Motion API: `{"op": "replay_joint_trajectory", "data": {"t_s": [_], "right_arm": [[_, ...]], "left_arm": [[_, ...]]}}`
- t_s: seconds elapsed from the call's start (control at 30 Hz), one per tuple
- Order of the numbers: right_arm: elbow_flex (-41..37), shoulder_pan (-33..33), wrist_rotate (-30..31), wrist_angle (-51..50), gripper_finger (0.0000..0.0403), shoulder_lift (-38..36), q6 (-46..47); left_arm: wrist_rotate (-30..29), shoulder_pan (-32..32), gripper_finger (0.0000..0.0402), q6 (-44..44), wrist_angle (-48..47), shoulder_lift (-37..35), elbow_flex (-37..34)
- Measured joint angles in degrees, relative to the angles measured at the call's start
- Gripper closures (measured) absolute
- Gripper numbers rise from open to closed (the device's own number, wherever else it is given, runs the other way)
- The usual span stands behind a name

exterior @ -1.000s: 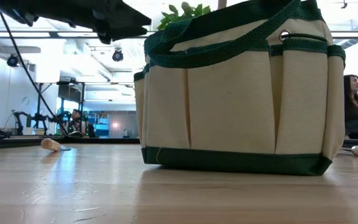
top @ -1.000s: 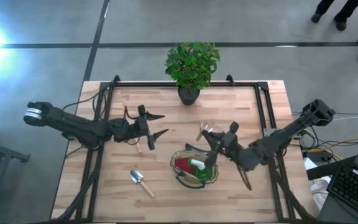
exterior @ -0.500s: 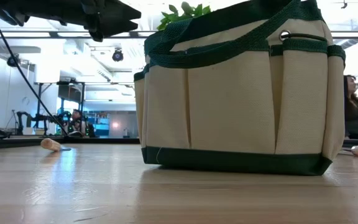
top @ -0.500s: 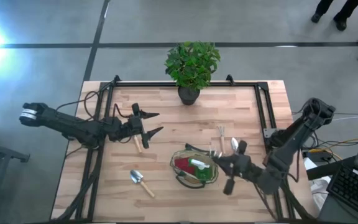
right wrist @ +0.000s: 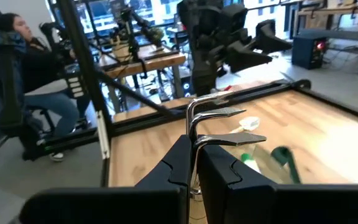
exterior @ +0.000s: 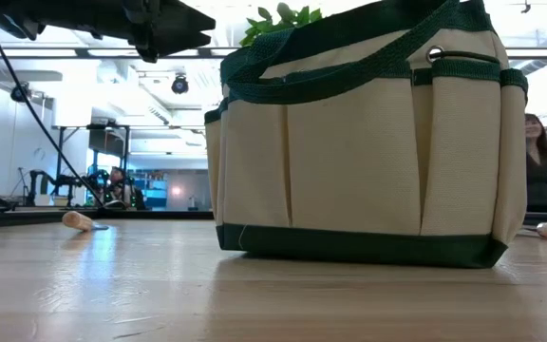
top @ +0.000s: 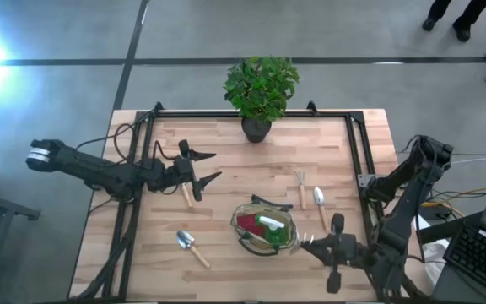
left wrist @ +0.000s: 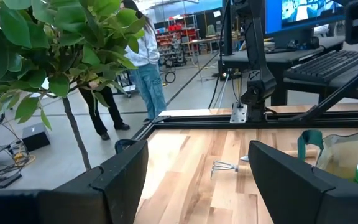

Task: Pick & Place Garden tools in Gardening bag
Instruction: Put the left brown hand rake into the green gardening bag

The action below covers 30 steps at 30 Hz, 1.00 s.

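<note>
— Two pincers, so which is at work?

— Right pincer (top: 310,245), high above the worktop near its front edge, towards the right front corner. It is clenched on a pronged tool (right wrist: 219,112), whose bent silver prongs stick out past the fingertips. I cannot see the tool's handle.

— And what is next to it?

— The bag (top: 264,228), just beside it towards the middle of the front edge. The bag stands upright with its mouth open. A red scoop (top: 250,224) and a green spray bottle (top: 268,225) are inside.

— Is the held tool over the bag?

— No, it is outside the rim, on the side facing the right edge.

— Anything loose?

— A fork (top: 300,181) and a trowel (top: 319,198) lie side by side on the boards between the bag and the right edge. A second trowel (top: 191,246) lies near the front edge, on the left half.

— And the other arm?

— Left pincer (top: 205,167) hangs over the left half, about midway between back and front, released with its fingers spread wide. A wooden-handled tool (top: 186,195) lies on the boards right by it.

— Beyond that?

— A potted plant (top: 260,89) at the middle of the back edge.
</note>
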Motion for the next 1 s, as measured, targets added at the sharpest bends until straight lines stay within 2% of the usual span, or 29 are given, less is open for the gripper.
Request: {"op": "replay_joint_trajectory", "data": {"t_s": [0.23, 0.53, 1.0], "right_arm": [[-0.1, 1.0, 1.4, -0.6, 0.0394, 2.8, 2.3], [-0.3, 0.9, 6.0, -14.9, 0.0394, 3.8, 18.6], [-1.2, -1.8, 6.7, -16.1, 0.0394, 3.8, 19.9]], "left_arm": [[0.0, 0.1, 0.0122, 0.0, 0.0, 0.0, 0.0], [0.0, 0.1, 0.0122, -0.1, 0.0, 0.0, 0.0], [0.0, 0.2, 0.0122, -0.1, 0.0, 0.0, 0.0]]}}
